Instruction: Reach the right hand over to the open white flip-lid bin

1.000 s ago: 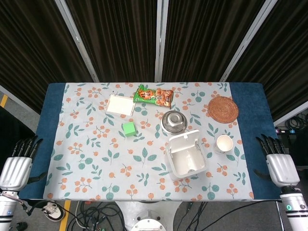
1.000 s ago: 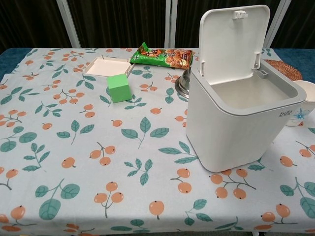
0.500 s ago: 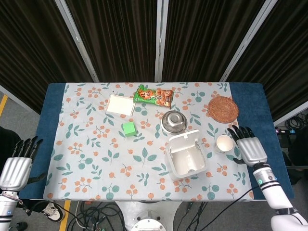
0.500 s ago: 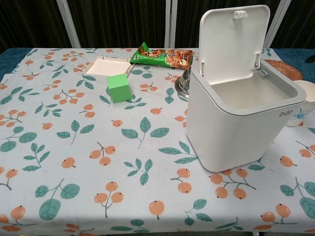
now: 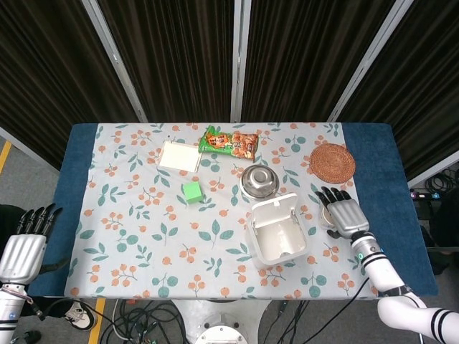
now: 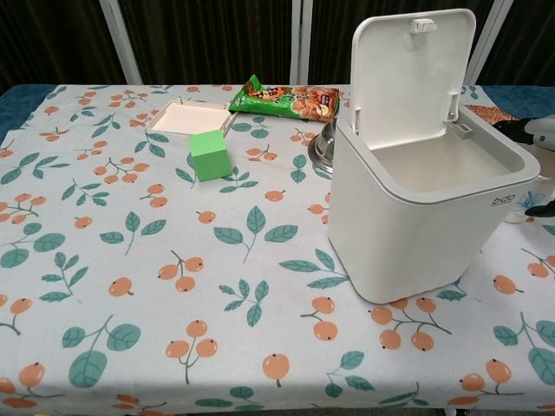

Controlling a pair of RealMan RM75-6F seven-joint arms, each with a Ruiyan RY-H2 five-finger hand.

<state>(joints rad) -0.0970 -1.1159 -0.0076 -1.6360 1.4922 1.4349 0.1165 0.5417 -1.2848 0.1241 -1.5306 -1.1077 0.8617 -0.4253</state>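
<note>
The white flip-lid bin [image 5: 277,232] [image 6: 425,204] stands open near the table's front right, its lid [image 6: 409,65] tipped up at the back and nothing visible inside. My right hand [image 5: 343,213] hovers just right of the bin, over the white cup, fingers spread and holding nothing. In the chest view only its edge [image 6: 539,132] shows at the right border. My left hand [image 5: 26,247] hangs off the table's left front corner, fingers apart and empty.
A steel bowl [image 5: 259,180] sits right behind the bin. A green cube [image 5: 191,190], a white tray [image 5: 178,155] and a snack bag [image 5: 229,142] lie further back left. A woven coaster [image 5: 332,162] lies at the back right.
My right hand has moved left from the table's right edge onto the table, now over the cup beside the bin. The left hand has stayed put.
</note>
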